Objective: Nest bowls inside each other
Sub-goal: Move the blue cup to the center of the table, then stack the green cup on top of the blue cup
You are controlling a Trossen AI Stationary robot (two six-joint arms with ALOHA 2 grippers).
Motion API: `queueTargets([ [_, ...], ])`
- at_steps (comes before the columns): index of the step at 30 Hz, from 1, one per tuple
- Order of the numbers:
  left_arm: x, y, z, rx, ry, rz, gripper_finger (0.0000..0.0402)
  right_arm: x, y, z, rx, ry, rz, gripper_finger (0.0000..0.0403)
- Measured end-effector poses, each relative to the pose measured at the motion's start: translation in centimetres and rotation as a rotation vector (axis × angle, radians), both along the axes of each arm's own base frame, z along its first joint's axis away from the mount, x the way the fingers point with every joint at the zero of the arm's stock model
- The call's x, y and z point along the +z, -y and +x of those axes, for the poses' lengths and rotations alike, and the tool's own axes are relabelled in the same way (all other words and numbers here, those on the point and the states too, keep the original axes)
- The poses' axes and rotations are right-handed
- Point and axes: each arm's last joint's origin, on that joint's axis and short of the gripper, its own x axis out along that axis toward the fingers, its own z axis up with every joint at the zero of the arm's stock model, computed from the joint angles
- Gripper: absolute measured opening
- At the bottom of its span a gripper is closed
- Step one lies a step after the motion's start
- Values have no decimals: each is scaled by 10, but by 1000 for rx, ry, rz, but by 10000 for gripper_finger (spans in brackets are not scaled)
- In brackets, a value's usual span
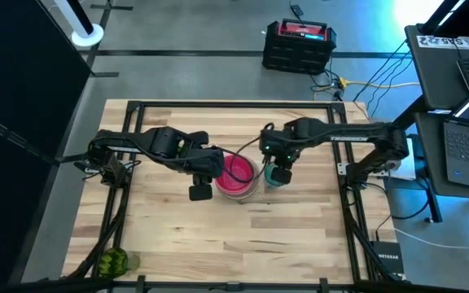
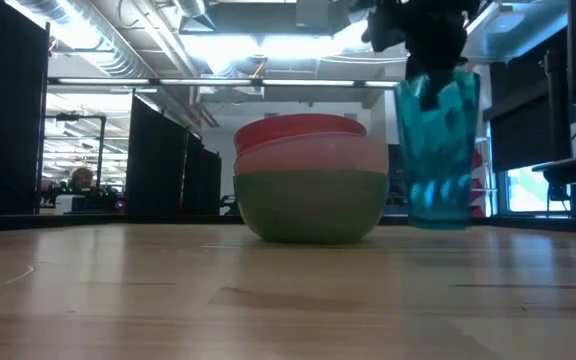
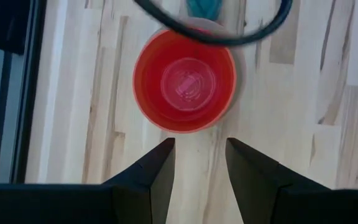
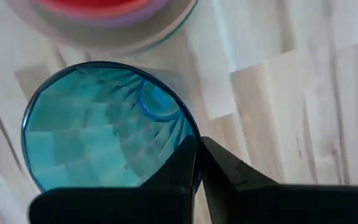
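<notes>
Near the middle of the wooden table (image 1: 177,244) sits the stack of bowls (image 2: 311,190), which serves as the landmark. From the low view it reads as a green bowl at the bottom, a pale pink one in it, and a coral-red rim on top; from above, the innermost bowl (image 3: 184,88) shows red with a paler floor. So the bowls that can be seen look already nested.

Just beside the stack, on the right arm's side, the teal cup (image 4: 107,124) hangs from the right gripper (image 4: 197,163), whose fingers are pinched shut on the cup's rim, one inside the wall and one outside. In the low view the cup (image 2: 438,150) appears to sit slightly above the tabletop, close to the stack but not over it.

On the other side of the stack, the left gripper (image 3: 199,163) hovers with its fingers apart and nothing between them, pointing at the stack.

Far from the stack, at the table's near left corner, a green patterned cup (image 1: 113,261) lies outside the nest.

What seems left: to set the teal cup down beside the stack and let go.
</notes>
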Motion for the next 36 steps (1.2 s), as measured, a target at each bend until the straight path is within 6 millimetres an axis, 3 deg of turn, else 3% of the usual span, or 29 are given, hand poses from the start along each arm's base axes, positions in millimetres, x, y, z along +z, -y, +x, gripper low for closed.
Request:
queueTargets([
  [15,0,0,0,17,4,-5,129,-15,0,11,61,-34,31,16],
  [23,0,0,0,13,4,-4,129,-15,0,10,77,-45,29,107],
  [26,0,1,0,-15,-2,3,129,3,-1,6,76,-69,33,142],
  [29,3,8,-4,-44,3,-2,129,44,-10,-4,81,33,19,168],
  [36,-7,96,-36,-71,-54,-248,129,100,-38,-44,154,283,-79,179],
])
